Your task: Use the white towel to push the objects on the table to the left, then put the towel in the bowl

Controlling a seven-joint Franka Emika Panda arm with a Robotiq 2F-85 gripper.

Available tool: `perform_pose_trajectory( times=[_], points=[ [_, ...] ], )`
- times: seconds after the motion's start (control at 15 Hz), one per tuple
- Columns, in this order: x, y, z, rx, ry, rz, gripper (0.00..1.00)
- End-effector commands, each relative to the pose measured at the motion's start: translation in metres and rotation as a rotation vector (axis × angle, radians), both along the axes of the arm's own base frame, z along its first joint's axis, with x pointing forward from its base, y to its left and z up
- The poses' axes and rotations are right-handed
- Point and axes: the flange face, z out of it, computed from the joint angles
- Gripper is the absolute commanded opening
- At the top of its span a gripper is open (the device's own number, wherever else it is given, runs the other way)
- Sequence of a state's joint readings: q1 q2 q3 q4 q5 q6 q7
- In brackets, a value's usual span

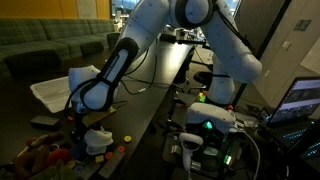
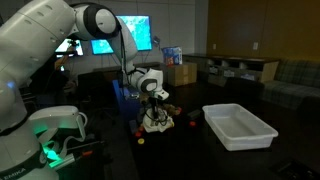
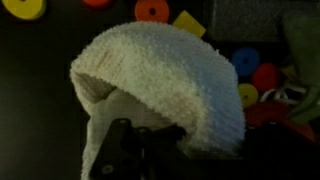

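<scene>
My gripper (image 1: pixel 86 117) (image 2: pixel 152 101) points down at the black table (image 1: pixel 145 108) (image 2: pixel 205 152) and is shut on the white towel (image 1: pixel 97 138) (image 2: pixel 155 122). The towel hangs bunched below the fingers and reaches the tabletop. In the wrist view the towel (image 3: pixel 160 85) fills the middle, and the gripper (image 3: pixel 160 142) fingers show in front of it at the bottom. Red, orange and yellow objects (image 3: pixel 255 85) lie just right of the towel, with more along the top edge (image 3: pixel 152 10). In an exterior view the objects (image 1: pixel 50 152) cluster beside the towel. The white bowl (image 1: pixel 55 92) (image 2: pixel 240 126) stands apart from the towel, with nothing showing in it.
A few small pieces (image 1: pixel 124 140) (image 2: pixel 193 122) lie scattered near the towel. The robot base with a green light (image 1: pixel 208 125) (image 2: pixel 55 135) stands at the table's side. Monitors (image 2: pixel 125 35) and boxes (image 2: pixel 180 72) stand behind the table.
</scene>
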State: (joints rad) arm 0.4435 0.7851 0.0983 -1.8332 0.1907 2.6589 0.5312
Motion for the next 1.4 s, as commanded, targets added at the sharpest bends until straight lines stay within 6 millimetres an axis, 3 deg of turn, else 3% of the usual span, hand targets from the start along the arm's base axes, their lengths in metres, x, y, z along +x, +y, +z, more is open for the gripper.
perform_pose_trajectory(
  times=[0.0, 0.4, 0.8, 1.07, 1.33],
  points=[
    [0.008, -0.043, 0.067, 0.075, -0.036, 0.006, 0.0],
    [0.01, -0.154, 0.144, 0.185, -0.102, -0.101, 0.0],
    [-0.014, -0.289, 0.179, 0.196, -0.153, -0.306, 0.0],
    [-0.036, -0.37, 0.179, 0.128, -0.148, -0.394, 0.0],
    [-0.062, -0.414, 0.135, 0.044, -0.076, -0.397, 0.0]
  ],
)
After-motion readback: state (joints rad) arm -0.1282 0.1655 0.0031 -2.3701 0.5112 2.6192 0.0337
